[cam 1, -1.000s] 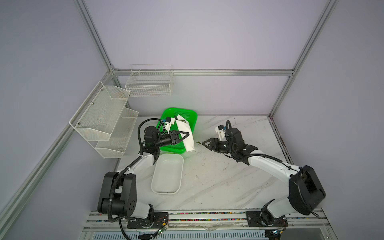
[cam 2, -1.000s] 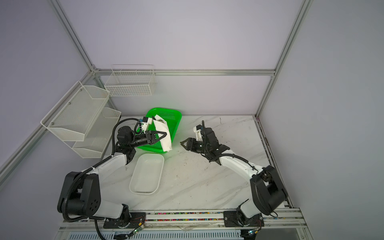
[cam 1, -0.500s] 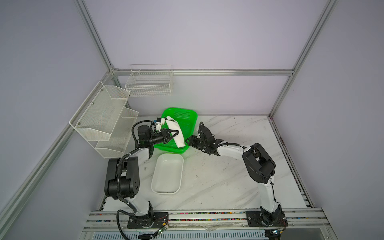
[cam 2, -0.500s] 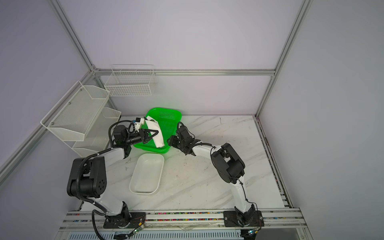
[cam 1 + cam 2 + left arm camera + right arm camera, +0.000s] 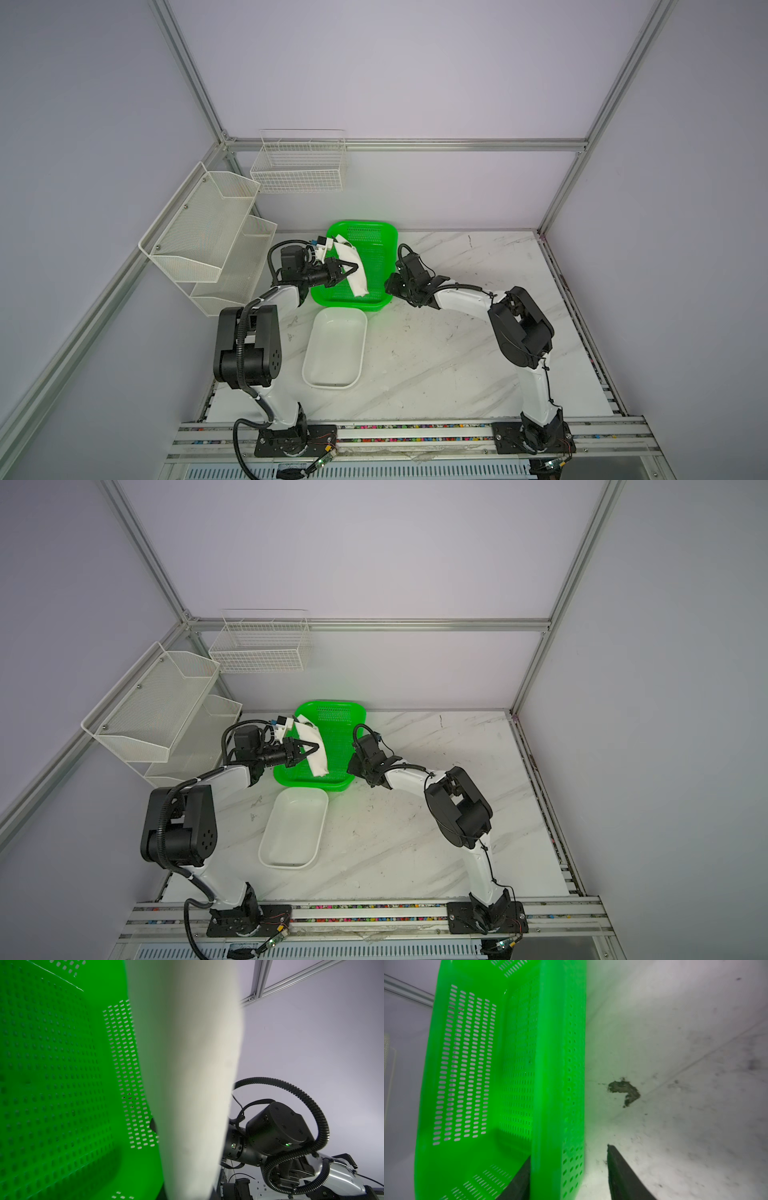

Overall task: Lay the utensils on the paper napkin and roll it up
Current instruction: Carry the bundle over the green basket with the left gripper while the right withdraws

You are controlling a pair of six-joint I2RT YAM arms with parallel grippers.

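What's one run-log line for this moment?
left gripper: shut on rolled white paper napkin | right gripper: open, astride wall of green plastic basket

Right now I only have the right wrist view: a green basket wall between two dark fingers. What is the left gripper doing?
Observer: In both top views the left gripper is shut on a rolled paper napkin.
Operator: Where is that roll relative to the basket?
Observer: It sits slanted over the left half of the green basket. I cannot tell whether it touches the basket.
Operator: What lies in front of the basket?
Observer: A white tray lies on the table just in front of the basket, on the robot's side.
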